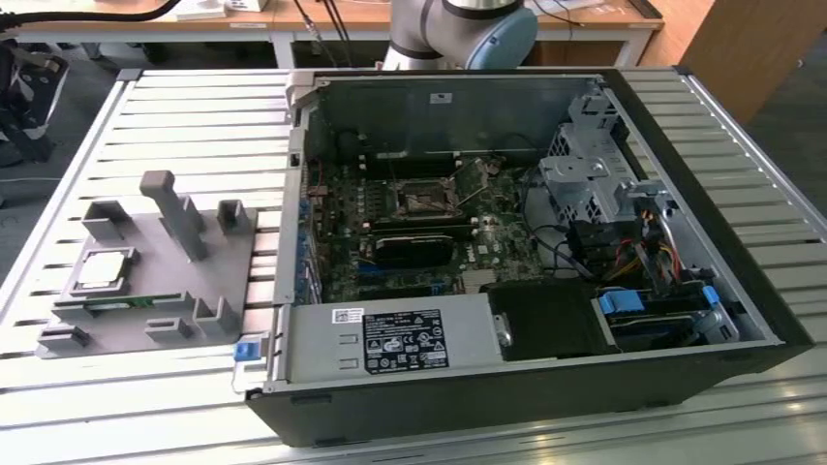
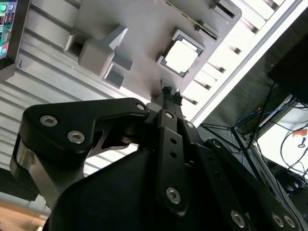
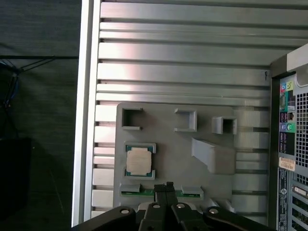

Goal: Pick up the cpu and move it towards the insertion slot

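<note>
Black gripper (image 3: 164, 186) fills the near edge in both wrist views (image 2: 169, 92): matte plastic links, silver screw heads, two slim fingers pressed together, nothing between them. Tips hang over the grey tray (image 3: 168, 159), at its edge by the memory stick (image 3: 130, 191); height above it unclear.

Grey tray: flat matte plastic plate on the ribbed aluminium table (image 3: 183, 72). On it, counted in the first wrist view: three small box-shaped brackets in a row, one tall slanted post, one square pocket.

One cpu (image 3: 140, 161) lies flat in that square pocket of the tray, shiny pale metal top, square, dark-green rim showing round it. Untouched, just beside the memory stick slot.

One memory stick, long, thin, green, seated on edge along the tray's rim.

One insertion slot (image 1: 423, 201): square, dark centre, silvery frame, on the green circuit board inside the open black computer case (image 1: 723, 320), well apart from the tray, on the exterior view's right of it.
</note>
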Robot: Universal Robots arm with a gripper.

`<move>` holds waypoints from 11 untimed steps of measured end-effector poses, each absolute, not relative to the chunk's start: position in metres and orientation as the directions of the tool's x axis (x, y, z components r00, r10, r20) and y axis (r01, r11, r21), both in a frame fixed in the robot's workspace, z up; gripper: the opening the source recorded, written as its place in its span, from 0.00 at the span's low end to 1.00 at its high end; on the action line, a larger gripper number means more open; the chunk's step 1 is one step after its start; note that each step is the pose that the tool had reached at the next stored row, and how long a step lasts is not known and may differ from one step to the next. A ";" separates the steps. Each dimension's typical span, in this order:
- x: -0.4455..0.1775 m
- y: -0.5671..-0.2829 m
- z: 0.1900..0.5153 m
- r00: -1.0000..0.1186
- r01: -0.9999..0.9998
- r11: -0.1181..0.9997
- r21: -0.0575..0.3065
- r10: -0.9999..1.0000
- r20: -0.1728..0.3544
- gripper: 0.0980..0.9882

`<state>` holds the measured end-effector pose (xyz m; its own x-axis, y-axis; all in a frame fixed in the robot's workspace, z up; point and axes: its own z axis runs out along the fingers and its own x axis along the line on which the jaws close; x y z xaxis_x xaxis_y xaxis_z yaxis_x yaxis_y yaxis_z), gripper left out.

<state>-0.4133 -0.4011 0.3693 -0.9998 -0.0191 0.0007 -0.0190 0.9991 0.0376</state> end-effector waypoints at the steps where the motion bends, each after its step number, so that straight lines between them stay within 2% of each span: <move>1: -0.416 -0.401 0.369 -1.000 -0.019 0.999 0.038 -0.019 0.000 0.01; 11: -0.444 -0.401 0.369 -1.000 -0.019 0.999 0.038 -0.019 0.001 0.01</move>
